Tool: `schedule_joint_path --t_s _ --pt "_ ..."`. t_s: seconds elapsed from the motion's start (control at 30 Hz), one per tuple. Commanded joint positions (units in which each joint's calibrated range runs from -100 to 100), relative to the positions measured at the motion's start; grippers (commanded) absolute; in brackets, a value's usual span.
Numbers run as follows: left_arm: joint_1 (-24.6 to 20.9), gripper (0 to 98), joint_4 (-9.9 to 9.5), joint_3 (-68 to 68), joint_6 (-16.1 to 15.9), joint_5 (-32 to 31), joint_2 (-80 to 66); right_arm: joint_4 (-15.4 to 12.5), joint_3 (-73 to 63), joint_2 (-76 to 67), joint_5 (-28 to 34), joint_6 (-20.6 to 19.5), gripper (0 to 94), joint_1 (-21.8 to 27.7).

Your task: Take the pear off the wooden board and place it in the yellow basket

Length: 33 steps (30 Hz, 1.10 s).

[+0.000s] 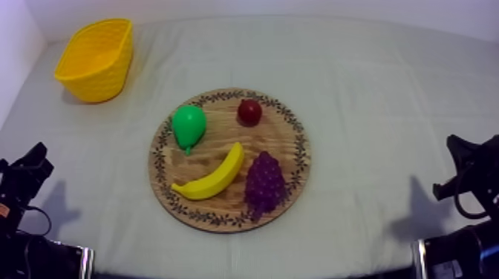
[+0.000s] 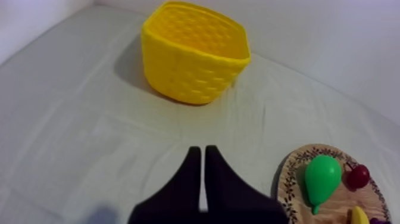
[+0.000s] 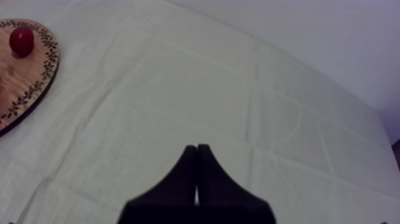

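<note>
Left gripper (image 2: 199, 156): the two black fingers lie pressed together as a narrow wedge, holding nothing. It hangs over bare grey-white cloth (image 1: 371, 89), with the yellow basket (image 2: 196, 71) ahead of it and the wooden board (image 2: 297, 164) off to one side. From this arm's camera the pear (image 2: 321, 179) and the small red fruit (image 2: 358, 176) can be seen on the far part of the board.

Right gripper (image 3: 197, 150): fingers closed flat against each other, nothing in their grasp. It sits over bare cloth, well apart from the board. The red fruit rests near the patterned rim on the side seen from this arm.

Top view: both arms sit low, one at each side of the table, and neither is close to the board.

Pear: green, lying on the board, on its left part toward the far side. The thick end points away and the thin stem end points toward the near edge. It touches no other fruit.

Other fruit on the board: the red fruit sits to the pear's right, close to the far rim. The banana (image 1: 213, 176) lies slantwise across the middle. The bunch of grapes (image 1: 264, 183) is just beside the banana on the right; whether they touch I cannot tell.

Basket: upright, mouth upward, at the table's far left corner, well apart from the board.
</note>
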Motion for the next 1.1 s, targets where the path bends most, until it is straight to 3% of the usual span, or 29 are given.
schedule_joint_path --t_s 0.0,0.7,0.93,1.07 --pt "0.0 0.0 -0.01 0.0 0.0 0.0 0.0 0.0 0.0 0.0 0.0 0.0 0.4 0.0" --pt "0.0 0.0 0.06 -0.2 -0.5 1.2 0.0 0.0 0.0 0.0 0.0 0.0 0.4 0.0" --pt "3.4 0.2 0.48 -0.8 -3.2 1.7 -0.1 0.0 0.0 0.0 0.0 0.0 0.4 0.0" --pt "6.2 0.0 1.81 -1.2 -4.5 2.0 -0.2 0.0 0.0 0.0 0.0 0.0 0.4 0.0"
